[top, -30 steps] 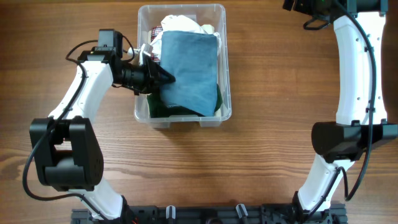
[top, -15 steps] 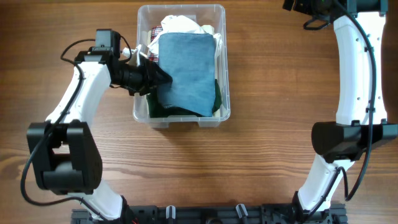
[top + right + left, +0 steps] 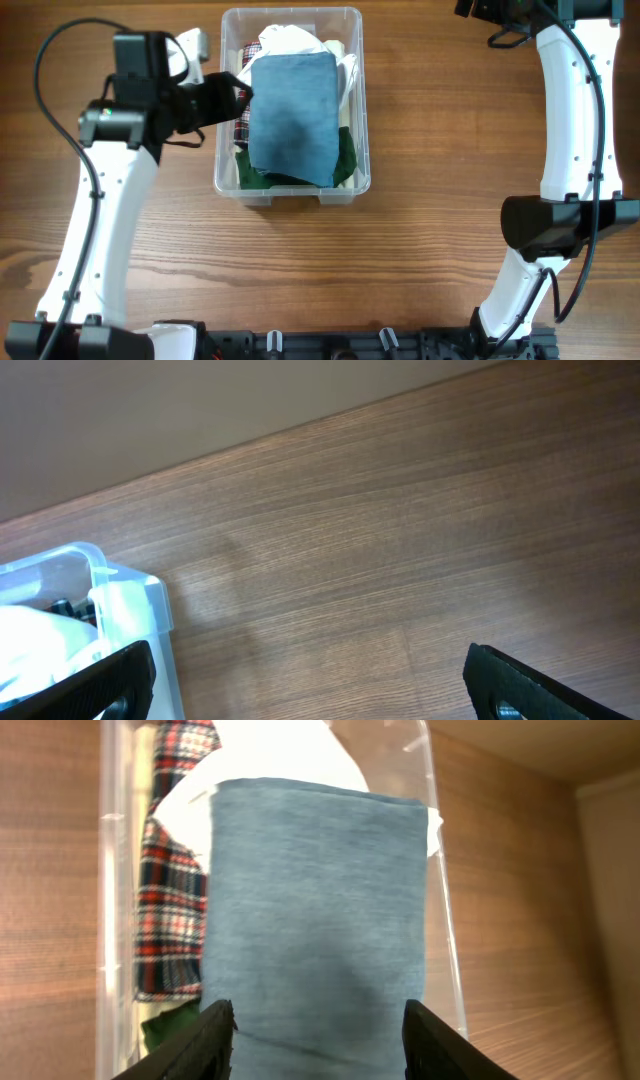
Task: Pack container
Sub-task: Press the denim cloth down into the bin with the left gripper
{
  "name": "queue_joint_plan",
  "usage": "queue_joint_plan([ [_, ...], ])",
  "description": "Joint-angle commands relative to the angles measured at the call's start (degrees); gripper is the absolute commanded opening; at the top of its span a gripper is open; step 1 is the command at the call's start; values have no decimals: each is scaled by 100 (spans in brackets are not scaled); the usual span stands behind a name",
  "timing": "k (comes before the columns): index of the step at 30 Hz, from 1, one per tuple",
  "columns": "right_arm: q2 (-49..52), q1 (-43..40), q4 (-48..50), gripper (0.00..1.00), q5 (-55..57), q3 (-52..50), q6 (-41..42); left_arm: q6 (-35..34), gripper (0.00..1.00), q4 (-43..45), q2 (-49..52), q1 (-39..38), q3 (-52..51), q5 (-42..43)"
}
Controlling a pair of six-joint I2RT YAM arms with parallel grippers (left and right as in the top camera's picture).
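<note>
The container (image 3: pixel 291 197) is a clear plastic bin, rectangular with rounded corners and a rolled rim. It sits on the wood-grain table (image 3: pixel 440 170) at the far middle, nearer the left arm than the right. It is full of folded cloth. On top lies a flat rectangle of blue fabric (image 3: pixel 292 115) with a fine denim-like weave, running lengthwise along the bin and covering most of it. Smooth white cloth (image 3: pixel 293 40) bunches at the far end. A red, white and dark plaid piece (image 3: pixel 170 910) shows along the left wall, and dark green fabric (image 3: pixel 346 165) shows at the near right corner. The left gripper (image 3: pixel 318 1018) hangs at the bin's left rim, beside the far half of the blue fabric. Its black fingers (image 3: pixel 212 1038) are partly open and hold nothing. The right gripper (image 3: pixel 310 665) is well away over bare table past the bin's right side. Its fingers are also spread apart and empty, and a corner of the bin shows at the left edge of its wrist view. A second ago the left gripper was down at the blue fabric's left edge and the cloth lay askew. Now the arm has risen and drawn back toward the left rim, and the cloth lies squarer to the walls. The right arm has not moved.
</note>
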Motion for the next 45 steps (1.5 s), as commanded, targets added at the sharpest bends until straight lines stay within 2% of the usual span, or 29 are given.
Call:
queue_joint_plan([
  [1,57,39,2,100,55,-13,72,162,55,170,136,-695,59,-1200],
  [5,57,39,2,100,55,-13,70,164,54,581,501,-1377,59,-1906],
  [11,57,39,2,100,55,-13,70,162,53,1036,1185,-1993,59,-2885],
  [24,57,39,2,100,55,-13,72,160,54,1335,3377,-2124,59,-2920],
  [28,57,39,2,100,55,-13,70,157,54,1244,3665,-2124,59,-2920],
  [35,57,39,2,100,55,-13,70,160,54,1204,3276,-2124,61,-2927],
  [42,57,39,2,100,55,-13,72,157,56,892,2009,-2124,61,-3139],
  [45,57,39,2,100,55,-13,70,157,62,717,1241,-2124,61,-3139],
])
